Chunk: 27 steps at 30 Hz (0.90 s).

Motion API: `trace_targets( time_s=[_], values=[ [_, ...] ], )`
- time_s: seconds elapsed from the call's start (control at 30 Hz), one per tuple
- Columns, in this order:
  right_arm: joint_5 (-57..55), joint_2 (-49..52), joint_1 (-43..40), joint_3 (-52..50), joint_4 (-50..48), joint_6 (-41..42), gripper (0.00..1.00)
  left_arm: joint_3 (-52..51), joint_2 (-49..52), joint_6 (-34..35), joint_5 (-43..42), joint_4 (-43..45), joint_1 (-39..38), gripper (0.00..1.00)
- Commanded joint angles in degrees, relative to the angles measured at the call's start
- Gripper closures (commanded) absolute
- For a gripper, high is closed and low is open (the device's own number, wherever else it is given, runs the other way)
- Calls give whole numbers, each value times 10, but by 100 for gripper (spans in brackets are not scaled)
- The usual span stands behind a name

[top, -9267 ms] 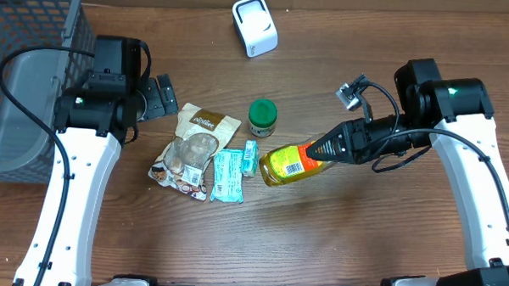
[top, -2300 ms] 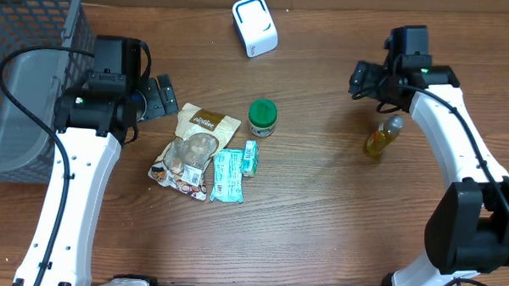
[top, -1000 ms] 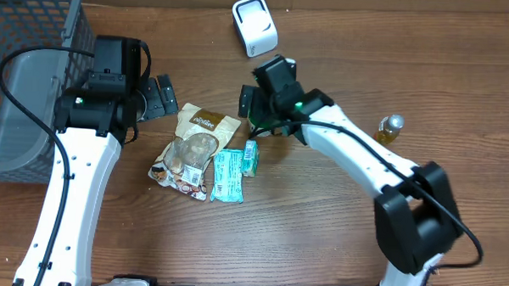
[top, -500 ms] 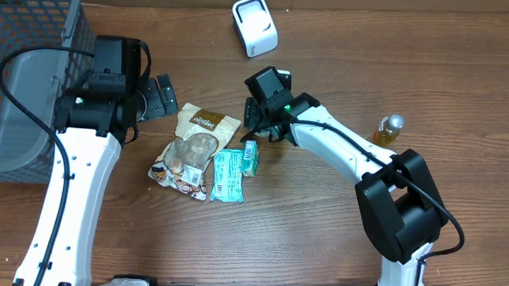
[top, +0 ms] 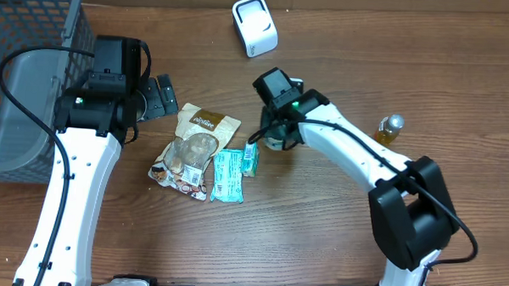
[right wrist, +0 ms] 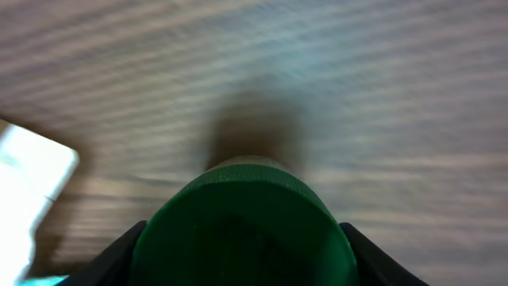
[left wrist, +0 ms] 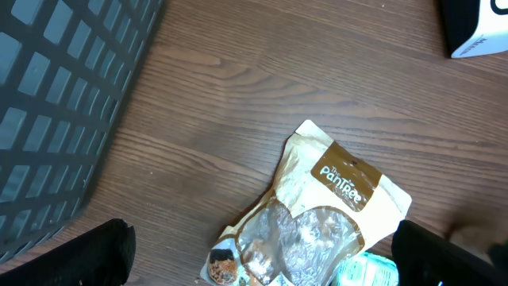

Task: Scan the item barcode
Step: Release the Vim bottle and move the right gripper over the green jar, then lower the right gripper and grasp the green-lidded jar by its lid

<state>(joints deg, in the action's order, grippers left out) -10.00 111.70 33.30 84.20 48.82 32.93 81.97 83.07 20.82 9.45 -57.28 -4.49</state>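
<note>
Green-lidded jar (right wrist: 244, 226): mid-desk (top: 319, 230), just beside snack pouch (top: 195, 149); your right gripper (top: 276, 137) clamps its lid from above, likely to carry barcode toward white scanner (top: 254, 26); your left gripper (top: 158, 97) spread wide, idle near basket (top: 28, 67).

1. The left arm (top: 77, 175) runs up the table's left side, with its wrist turned toward the middle.
2. The left gripper (top: 164, 96) has its jaws spread wide.
3. The right arm (top: 347, 153) reaches from the lower right across to the table's middle, bent at the elbow.
4. The right gripper (top: 276, 137) points downward, and its fingers (right wrist: 119, 254) press on either side of a green lid (right wrist: 242, 230).
</note>
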Motion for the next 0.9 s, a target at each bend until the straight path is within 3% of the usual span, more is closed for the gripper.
trace_targets(
  time_s=[0.0, 0.27, 0.3, 0.33, 0.37, 0.4, 0.87],
  values=[
    [-2, -40, -17, 3, 40, -3, 46, 7, -2, 0, -1, 1, 0, 0],
    [5, -40, -19, 3, 104, -4, 45, 7, -2, 0, -1, 1, 0, 0],
    [12, -40, -19, 3, 105, -4, 40, 7, -2, 0, -1, 1, 0, 0],
    [19, -40, -19, 3, 105, -3, 28, 7, -2, 0, -1, 1, 0, 0],
    [28, -40, -19, 3, 106, -3, 5, 7, -2, 0, -1, 1, 0, 0],
    [34, -40, -19, 3, 106, -3, 0, 7, -2, 0, -1, 1, 0, 0],
    [32, -40, -19, 3, 116, 3, 0, 7, -2, 0, -1, 1, 0, 0]
  ],
)
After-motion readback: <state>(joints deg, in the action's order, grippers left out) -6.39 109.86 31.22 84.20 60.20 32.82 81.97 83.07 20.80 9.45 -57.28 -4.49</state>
